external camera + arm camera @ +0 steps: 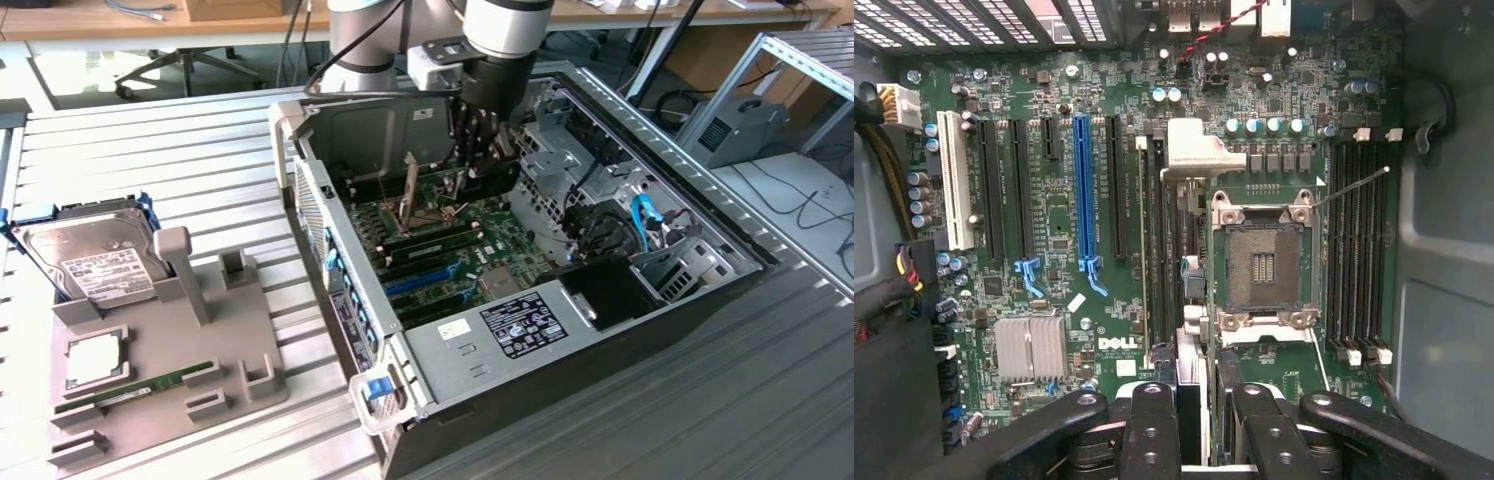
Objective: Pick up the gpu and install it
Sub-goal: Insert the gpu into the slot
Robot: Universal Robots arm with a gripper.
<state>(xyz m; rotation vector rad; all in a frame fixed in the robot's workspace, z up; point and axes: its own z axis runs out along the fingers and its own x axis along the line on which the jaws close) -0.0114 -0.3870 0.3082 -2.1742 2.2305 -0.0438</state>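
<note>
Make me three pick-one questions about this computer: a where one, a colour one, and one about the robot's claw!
1. Where is the hard drive? A. in the grey holder outside the computer case; B. inside the case; C. on top of the case.
2. What colour is the long slot between black ones on the motherboard? A. red; B. blue; C. yellow.
3. What is the gripper doing? A. open, empty; B. shut on the hard drive; C. shut on the gpu inside the case.
1 A: it stands in the holder, exterior view's left. 2 B: plainly blue in the wrist view. 3 C: the gpu sits between its fingers.
</note>
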